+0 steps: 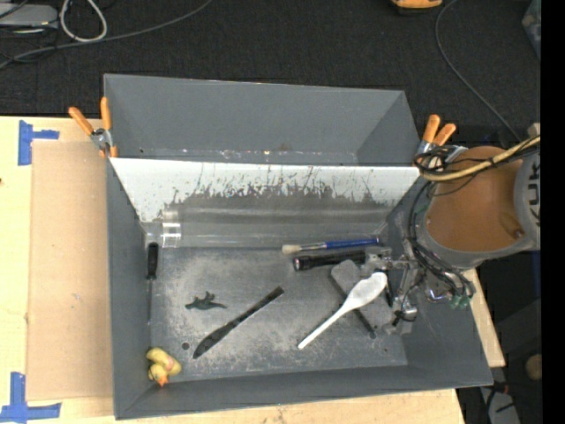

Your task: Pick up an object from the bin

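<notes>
The pincer (399, 306) hangs low at the right side of the bin (265, 378), just beside the bowl of a white plastic spoon (340, 315); whether it is wide or narrow, I cannot tell.

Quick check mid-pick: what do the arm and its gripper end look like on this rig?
The arm is white with dark lettering; its wrist wears a rounded orange-brown cover. A yellowish cable loops over it, black cables bundle below, and the gripper is small, dark metal.
</notes>
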`<state>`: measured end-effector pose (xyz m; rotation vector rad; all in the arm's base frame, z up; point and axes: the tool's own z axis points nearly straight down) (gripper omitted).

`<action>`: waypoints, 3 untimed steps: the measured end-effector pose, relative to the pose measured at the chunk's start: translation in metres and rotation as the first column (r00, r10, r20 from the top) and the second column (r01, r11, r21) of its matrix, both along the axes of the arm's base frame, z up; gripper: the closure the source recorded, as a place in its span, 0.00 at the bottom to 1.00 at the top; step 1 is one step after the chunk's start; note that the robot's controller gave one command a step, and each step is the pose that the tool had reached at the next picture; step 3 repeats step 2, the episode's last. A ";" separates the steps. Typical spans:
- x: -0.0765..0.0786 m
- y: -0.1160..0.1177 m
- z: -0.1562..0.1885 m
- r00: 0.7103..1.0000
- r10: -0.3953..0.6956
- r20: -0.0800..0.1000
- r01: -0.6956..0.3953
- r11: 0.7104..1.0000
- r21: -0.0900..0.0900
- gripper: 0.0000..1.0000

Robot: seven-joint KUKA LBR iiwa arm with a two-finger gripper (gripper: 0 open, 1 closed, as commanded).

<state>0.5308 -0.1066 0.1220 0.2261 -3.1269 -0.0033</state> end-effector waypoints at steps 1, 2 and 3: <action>0.016 -0.026 -0.045 0.987 0.158 0.009 -0.158 0.987 0.002 0.00; 0.031 -0.002 -0.050 0.976 0.217 0.007 -0.217 0.976 0.000 1.00; 0.031 -0.002 -0.050 0.976 0.217 0.007 -0.217 0.976 0.000 1.00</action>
